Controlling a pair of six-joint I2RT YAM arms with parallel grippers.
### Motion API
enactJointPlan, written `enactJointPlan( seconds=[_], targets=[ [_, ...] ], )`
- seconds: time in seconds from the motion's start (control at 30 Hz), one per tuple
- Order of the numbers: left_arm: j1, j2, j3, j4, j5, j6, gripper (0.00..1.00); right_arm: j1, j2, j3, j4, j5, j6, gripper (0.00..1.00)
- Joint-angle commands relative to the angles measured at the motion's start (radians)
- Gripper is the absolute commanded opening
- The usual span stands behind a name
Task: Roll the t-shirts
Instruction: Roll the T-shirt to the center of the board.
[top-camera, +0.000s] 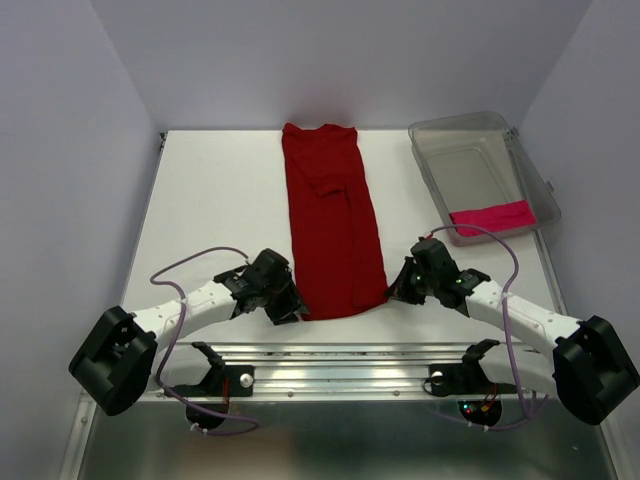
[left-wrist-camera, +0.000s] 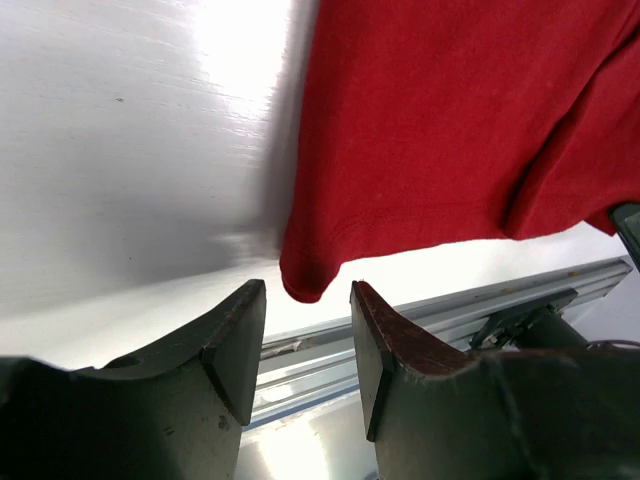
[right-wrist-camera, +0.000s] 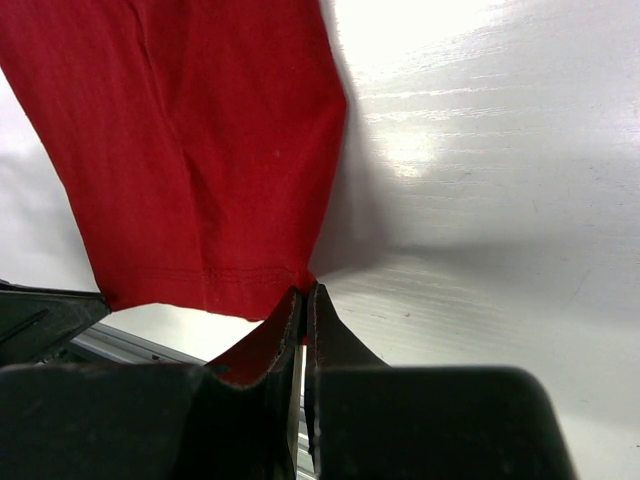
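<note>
— Left gripper (left-wrist-camera: 307, 312) sits closest in its wrist view; its two fingers stand apart with a clear gap and nothing between them; the near-left hem corner of the dark red t-shirt (left-wrist-camera: 440, 130) lies at their 12 o'clock, just past the tips.

— And the right gripper (right-wrist-camera: 305, 297)?

— Fingers pressed almost together; red cloth shows between them, so it pinches the hem's other corner.

— Where does that shirt lie overall?

— Flat on the white table (top-camera: 215, 190), folded into a long strip running from 12 o'clock towards 6 o'clock in the top view; left gripper at the hem's 8 o'clock, right gripper at its 4 o'clock.

— The other shirt?

— Pink t-shirt (top-camera: 492, 217) lies folded at the near end of the clear plastic bin (top-camera: 465, 165), at 2 o'clock on the table; it is well apart from both grippers.
</note>
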Motion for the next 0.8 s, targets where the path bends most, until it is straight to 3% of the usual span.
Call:
enactJointPlan(
  seconds=[0.0, 0.2, 0.37, 0.47, 0.5, 0.53, 0.77],
  targets=[
    [-0.003, -0.007, -0.017, 0.002, -0.065, -0.024, 0.49, 0.009, -0.001, -0.004, 0.024, -0.005, -0.007, 0.01],
    [-0.005, 0.05, -0.022, 0.064, -0.046, -0.016, 0.45, 0.009, -0.013, -0.013, 0.021, -0.001, -0.002, 0.01],
    [-0.011, 0.06, -0.016, 0.076, -0.04, -0.009, 0.32, 0.009, -0.018, -0.019, 0.016, 0.006, 0.002, 0.01],
    [-0.012, 0.062, -0.016, 0.076, -0.034, -0.009, 0.14, 0.009, -0.019, -0.018, 0.013, 0.009, 0.002, 0.01],
    [-0.012, 0.056, -0.014, 0.073, -0.029, -0.012, 0.02, 0.009, -0.022, -0.013, 0.008, 0.01, 0.002, 0.01],
    [-0.012, 0.053, -0.011, 0.073, -0.028, -0.013, 0.0, 0.009, -0.024, -0.01, 0.005, 0.013, 0.001, 0.01],
    [-0.011, 0.016, 0.015, 0.081, 0.004, -0.039, 0.0, 0.009, -0.036, 0.031, -0.045, 0.056, 0.002, 0.01]
  ],
)
